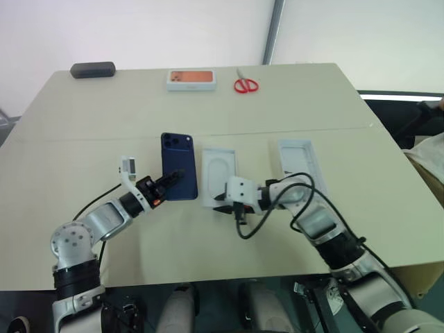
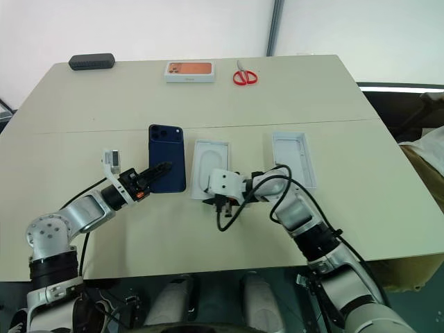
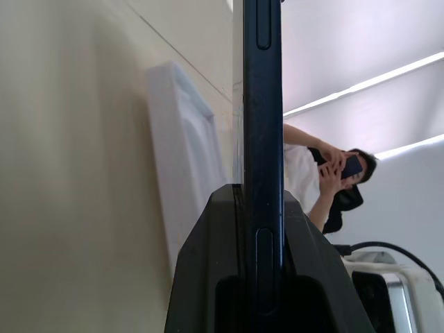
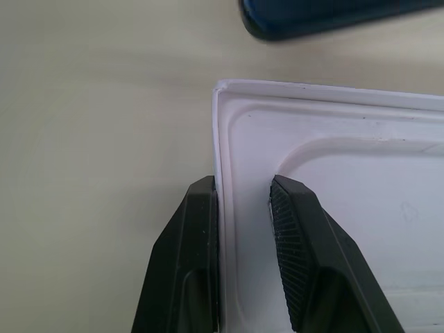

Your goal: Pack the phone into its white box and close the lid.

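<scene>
Gripping the phone (image 1: pixel 179 166), left end effector (image 1: pixel 168 182); right end effector (image 4: pixel 243 201) straddles insert (image 1: pixel 220 172).

Table (image 1: pixel 83 229): near strip in front of both arms bare, open for passage. Centre row crowded: phone (image 1: pixel 179 175), white insert (image 1: pixel 220 175) just beside it, narrow gap between; open white box (image 1: pixel 300 161) further right, wider bare gap separating it from the insert. Far edge: black case (image 1: pixel 92 69), orange-topped box (image 1: pixel 191 79), scissors (image 1: pixel 245 84), well apart from the centre row, broad bare band between.
</scene>
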`<state>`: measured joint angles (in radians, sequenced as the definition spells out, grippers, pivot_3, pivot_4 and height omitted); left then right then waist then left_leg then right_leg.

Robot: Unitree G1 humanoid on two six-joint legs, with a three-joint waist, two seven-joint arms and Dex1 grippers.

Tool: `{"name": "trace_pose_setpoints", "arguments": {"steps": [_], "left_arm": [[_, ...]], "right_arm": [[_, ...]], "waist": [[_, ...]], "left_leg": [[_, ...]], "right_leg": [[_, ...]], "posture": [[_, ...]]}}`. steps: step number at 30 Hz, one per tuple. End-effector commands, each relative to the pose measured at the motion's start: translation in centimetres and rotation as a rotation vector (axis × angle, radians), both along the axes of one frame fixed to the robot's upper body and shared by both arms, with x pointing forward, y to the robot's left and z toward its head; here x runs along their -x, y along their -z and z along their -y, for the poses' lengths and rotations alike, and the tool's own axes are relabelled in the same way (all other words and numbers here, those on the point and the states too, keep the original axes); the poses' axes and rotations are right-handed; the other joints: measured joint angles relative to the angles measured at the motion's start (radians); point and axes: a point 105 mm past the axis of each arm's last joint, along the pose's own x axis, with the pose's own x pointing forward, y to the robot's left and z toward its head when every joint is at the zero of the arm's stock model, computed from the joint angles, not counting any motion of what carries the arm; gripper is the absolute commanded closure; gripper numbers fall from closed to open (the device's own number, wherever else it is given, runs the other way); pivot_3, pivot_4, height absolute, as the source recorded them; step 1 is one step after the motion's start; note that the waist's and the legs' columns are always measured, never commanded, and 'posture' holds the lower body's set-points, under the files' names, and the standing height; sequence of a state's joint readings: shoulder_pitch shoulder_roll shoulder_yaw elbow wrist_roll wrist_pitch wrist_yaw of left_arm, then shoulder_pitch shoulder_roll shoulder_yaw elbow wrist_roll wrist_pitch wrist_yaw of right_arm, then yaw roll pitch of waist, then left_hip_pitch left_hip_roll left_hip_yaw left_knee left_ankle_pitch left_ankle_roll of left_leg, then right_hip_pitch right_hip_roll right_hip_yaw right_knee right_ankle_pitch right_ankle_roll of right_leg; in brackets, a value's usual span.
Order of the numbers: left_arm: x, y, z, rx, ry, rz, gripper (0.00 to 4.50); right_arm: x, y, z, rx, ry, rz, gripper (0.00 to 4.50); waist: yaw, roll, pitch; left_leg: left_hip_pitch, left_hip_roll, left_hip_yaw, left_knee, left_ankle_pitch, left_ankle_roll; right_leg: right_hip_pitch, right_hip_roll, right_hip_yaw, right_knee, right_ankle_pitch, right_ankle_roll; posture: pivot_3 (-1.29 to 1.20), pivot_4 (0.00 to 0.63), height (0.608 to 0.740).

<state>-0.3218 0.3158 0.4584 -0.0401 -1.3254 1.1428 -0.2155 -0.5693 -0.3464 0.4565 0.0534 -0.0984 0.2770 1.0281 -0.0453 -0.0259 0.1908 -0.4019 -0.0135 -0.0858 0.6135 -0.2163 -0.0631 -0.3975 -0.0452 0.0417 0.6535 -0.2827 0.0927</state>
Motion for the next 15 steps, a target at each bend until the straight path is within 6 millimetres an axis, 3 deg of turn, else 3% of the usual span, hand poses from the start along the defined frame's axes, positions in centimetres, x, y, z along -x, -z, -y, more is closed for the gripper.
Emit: {"name": "trace_pose_setpoints", "arguments": {"steps": [1, 3, 9, 15], "left_arm": [[-0.2, -2.2, -0.7, 0.050, -0.018, 0.077, 4.50], [-0.3, -2.2, -0.7, 0.047, -0.019, 0.075, 4.50], [0.4, -1.4, 0.1, 0.041, -0.002, 0.054, 4.50], [0.6, -0.9, 0.4, 0.032, 0.009, 0.041, 4.50]], "right_arm": [[0.6, 0.7, -2.2, -0.015, -0.029, -0.028, 3.89], [0.6, 0.7, -2.5, -0.017, -0.033, -0.044, 3.89], [0.2, -0.3, -1.3, -0.044, -0.030, -0.024, 1.06], [-0.1, -2.7, 0.4, -0.094, -0.026, 0.006, 1.06]], "waist": [[0.000, 0.000, 0.000], [0.000, 0.000, 0.000], [0.004, 0.000, 0.000], [0.009, 0.000, 0.000]], "left_leg": [[0.000, 0.000, 0.000, 0.000, 0.000, 0.000], [0.001, 0.001, 0.000, 0.000, 0.000, 0.000], [-0.001, 0.002, 0.000, 0.000, 0.000, 0.000], [-0.003, 0.000, 0.000, 0.001, 0.000, 0.000]], "right_leg": [[0.000, 0.000, 0.000, 0.000, 0.000, 0.000], [0.000, 0.000, 0.000, 0.000, 0.000, 0.000], [0.000, 0.000, 0.000, 0.000, 0.000, 0.000], [-0.002, -0.001, -0.001, 0.000, 0.000, 0.000]], "posture": [[0.00, 0.150, 0.740], [0.00, 0.150, 0.740], [0.00, 0.150, 0.740], [0.00, 0.150, 0.740]]}}
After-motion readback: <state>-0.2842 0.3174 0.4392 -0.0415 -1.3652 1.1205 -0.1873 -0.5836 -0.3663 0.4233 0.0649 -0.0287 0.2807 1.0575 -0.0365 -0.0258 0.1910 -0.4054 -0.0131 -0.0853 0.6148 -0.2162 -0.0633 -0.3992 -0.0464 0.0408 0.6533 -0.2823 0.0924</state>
